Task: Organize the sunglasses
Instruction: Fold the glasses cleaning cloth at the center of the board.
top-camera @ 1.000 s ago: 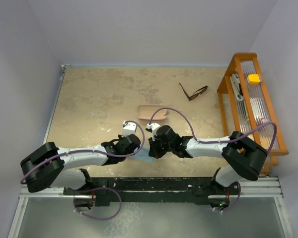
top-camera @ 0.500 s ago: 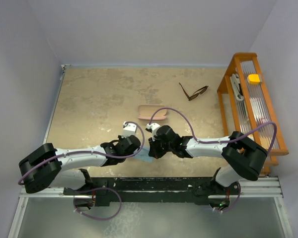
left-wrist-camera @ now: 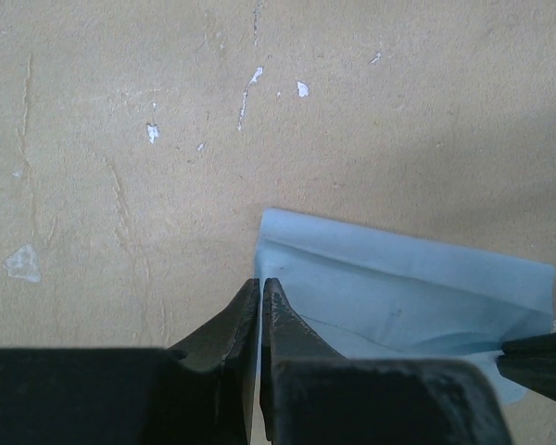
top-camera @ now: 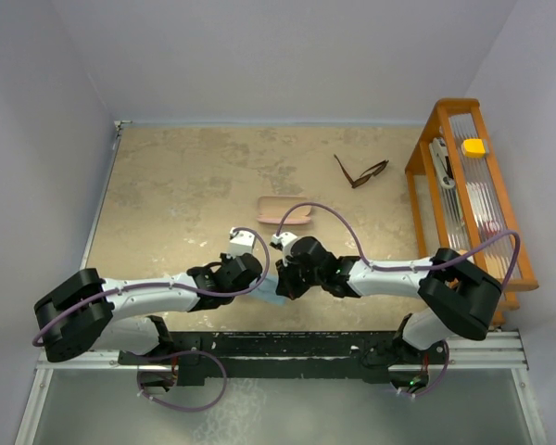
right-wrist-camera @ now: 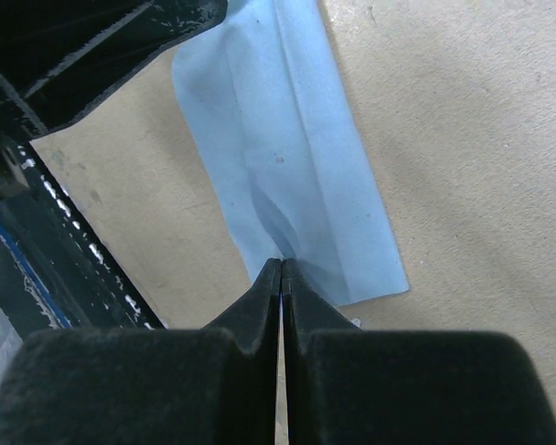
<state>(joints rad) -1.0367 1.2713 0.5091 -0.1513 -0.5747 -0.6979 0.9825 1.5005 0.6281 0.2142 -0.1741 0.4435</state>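
Tan tabletop (top-camera: 185, 185), overhead sunglasses (top-camera: 361, 172), wrist-view cloth (left-wrist-camera: 398, 297)

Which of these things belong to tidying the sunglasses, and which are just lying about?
Belongs to the job:
- sunglasses
- pink case, likely their home
- blue cloth, pinched by the left pincer and the right pincer

Just lying about:
- wooden rack
- yellow block on it

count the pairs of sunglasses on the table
1. The sunglasses lie unfolded at the far right of the table, beside the wooden rack. Another pair could be hidden among the rack's contents. The left claw and right claw pinch the blue cloth.
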